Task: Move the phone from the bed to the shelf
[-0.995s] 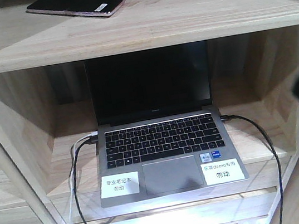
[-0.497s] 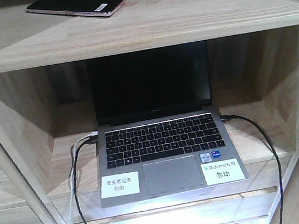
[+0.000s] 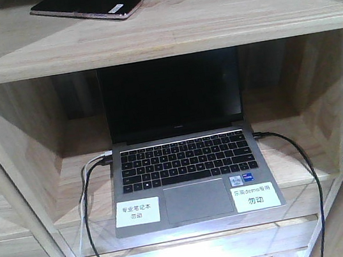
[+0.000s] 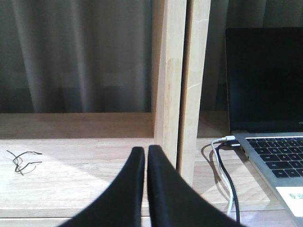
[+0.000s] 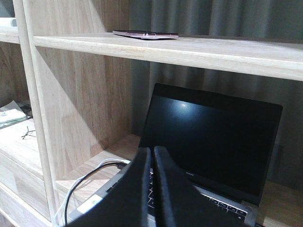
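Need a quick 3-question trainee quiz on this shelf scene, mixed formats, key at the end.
1. True or false: the slim glossy black phone lies on the pale wooden shelf board above the open silver laptop.
2. The left gripper is: A) open, B) shut and empty, C) shut on the phone?
3. Fill in: the right gripper is ____ and holds nothing.

Key: 1 true; 2 B; 3 shut.

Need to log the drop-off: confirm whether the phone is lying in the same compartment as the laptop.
No: the phone lies on the shelf board above the laptop.
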Controlling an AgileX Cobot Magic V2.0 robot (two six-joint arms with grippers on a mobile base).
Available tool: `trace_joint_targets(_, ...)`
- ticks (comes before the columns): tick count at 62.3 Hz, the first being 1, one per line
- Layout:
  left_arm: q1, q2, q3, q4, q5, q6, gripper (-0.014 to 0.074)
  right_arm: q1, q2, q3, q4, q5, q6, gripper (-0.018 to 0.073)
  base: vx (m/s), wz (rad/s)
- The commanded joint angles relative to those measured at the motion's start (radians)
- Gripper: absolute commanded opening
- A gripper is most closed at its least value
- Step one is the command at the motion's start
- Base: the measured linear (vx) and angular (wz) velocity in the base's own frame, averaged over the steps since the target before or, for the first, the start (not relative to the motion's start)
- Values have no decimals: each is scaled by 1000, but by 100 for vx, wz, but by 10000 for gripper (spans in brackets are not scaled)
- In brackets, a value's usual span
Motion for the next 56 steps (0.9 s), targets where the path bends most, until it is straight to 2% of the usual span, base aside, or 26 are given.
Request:
trace_joint_targets(1, -4, -13, -21, -9, -72, -6, 1, -4, 9, -25, 17, -55, -6, -6, 0, 0)
trace_joint_targets(14, -4, -13, -21, -9, -72, -6, 1, -4, 9, -25, 15, -61, 8, -6, 0, 0)
trace_joint_targets(20, -4, -13, -21, -9, -72, -6, 1, -4, 9, -25, -55, -67, 67, -6, 0, 0)
trace_joint_targets(27, -4, -13, -21, -9, -72, -6, 1, -4, 9, -25, -226, -73, 259, -6, 0, 0)
trace_joint_targets(34, -4, -13, -21, -9, -72, -6, 1, -4, 9, -25, -460, -84, 526, -6, 0, 0)
trace_joint_targets(41, -4, -13, -21, -9, -72, -6, 1, -4, 9, -25, -679, -106, 735, -6, 0, 0)
trace_joint_targets(49, -4, -13, -21, -9, -72, -6, 1, -4, 9, -25, -855, -144, 907, -6, 0, 0)
trace_joint_targets(56, -4, -13, -21, -9, -72, -6, 1, -4, 9, -25, -933, -171, 966, -6, 0, 0)
